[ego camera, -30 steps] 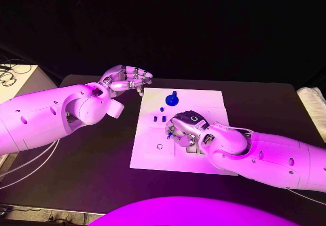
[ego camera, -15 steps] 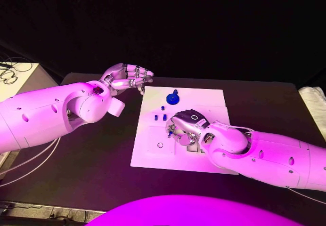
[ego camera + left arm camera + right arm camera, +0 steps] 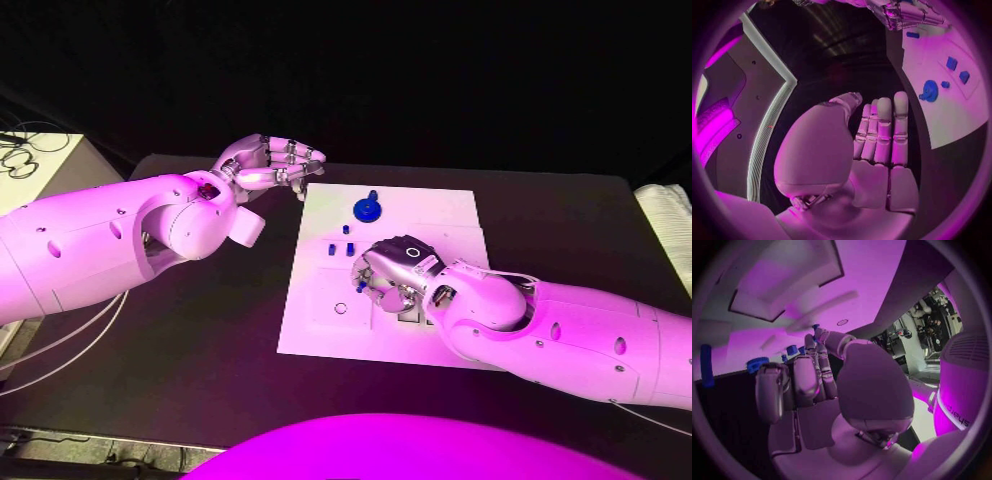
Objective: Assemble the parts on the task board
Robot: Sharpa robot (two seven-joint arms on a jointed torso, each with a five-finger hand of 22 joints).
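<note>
1. Right robot hand (image 3: 392, 272) sits lower centre of the head view, over the middle of the task board (image 3: 325, 330). Fingers curled down toward the board. A small blue part (image 3: 359, 285) shows at its fingertips; can't tell whether it is pinched or just touched.
2. Right wrist view: right robot hand (image 3: 811, 375) fingers lie close together, bent forward, with blue parts beyond the fingertips, among them a tall blue peg (image 3: 706, 365) and a round blue knob (image 3: 756, 362).
3. Task board: white plate, centre of the head view, on the black worktop (image 3: 188, 360). A small ring-shaped hole (image 3: 339, 309) sits on its lower left area.
4. Two small blue parts (image 3: 339, 247) lie side by side on the board just left of the right robot hand.
5. A round blue knob part (image 3: 366, 209) stands near the board's top edge, centre.
6. Left robot hand (image 3: 271, 165) is at upper left of the head view, just off the board's top left corner, above the worktop. Fingers curled in, holding nothing.
7. Left wrist view: left robot hand (image 3: 879, 135) fingers side by side, nothing in them; the board with the blue knob (image 3: 929, 91) lies beyond.
</note>
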